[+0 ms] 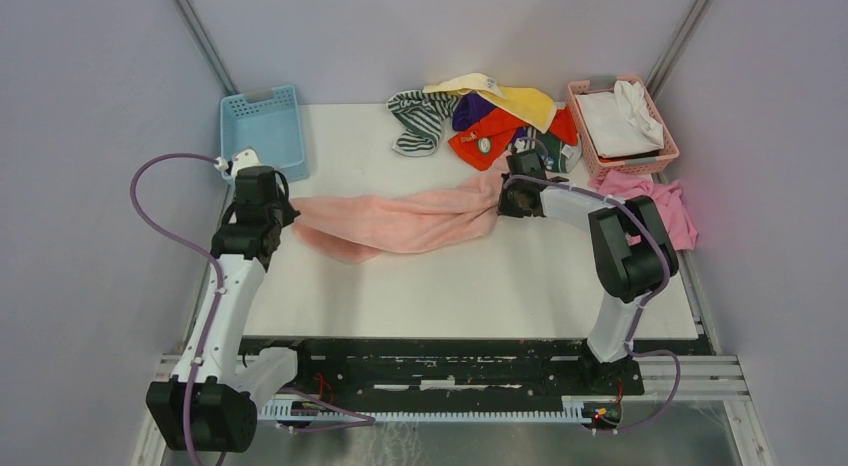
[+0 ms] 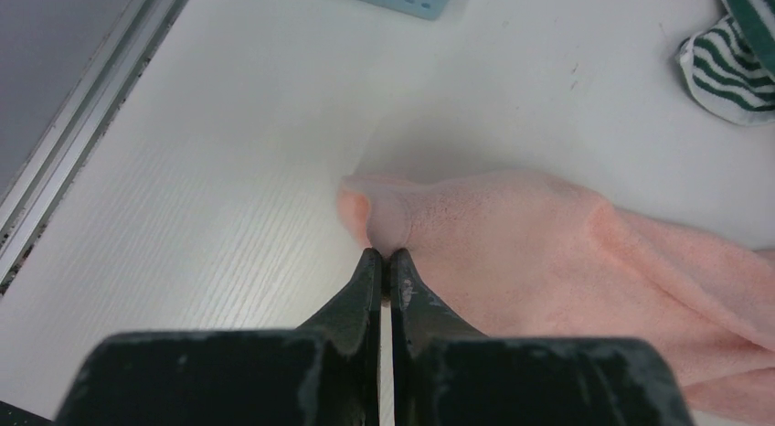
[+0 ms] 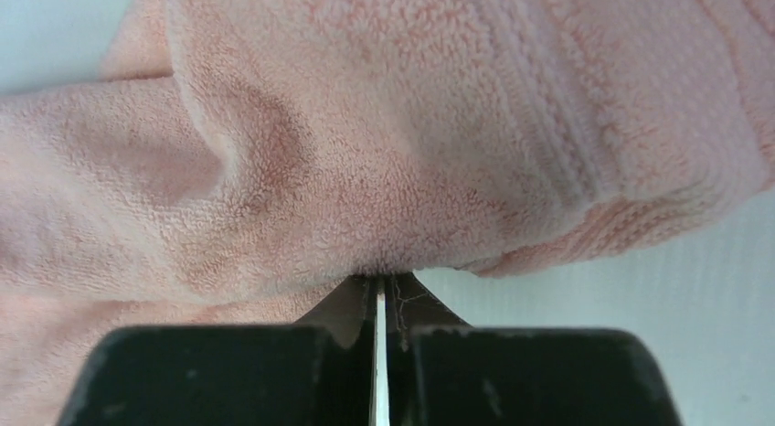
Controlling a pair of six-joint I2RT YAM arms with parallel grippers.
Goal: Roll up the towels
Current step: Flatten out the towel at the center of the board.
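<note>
Pinching opposite ends, left hand [image 1: 288,214] and right hand [image 1: 502,200] hold the pink towel [image 1: 400,224], seemingly soft, light, limp; corners grip best.

The light pink towel [image 1: 400,222] lies stretched out, bunched lengthwise, across the worktop [image 1: 450,296]; a heap of coloured towels [image 1: 490,134] sits behind it.

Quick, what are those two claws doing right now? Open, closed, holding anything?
Left gripper: closed, pinching one end of the pink towel.
Right gripper: closed, pinching the other end of the pink towel.
</note>
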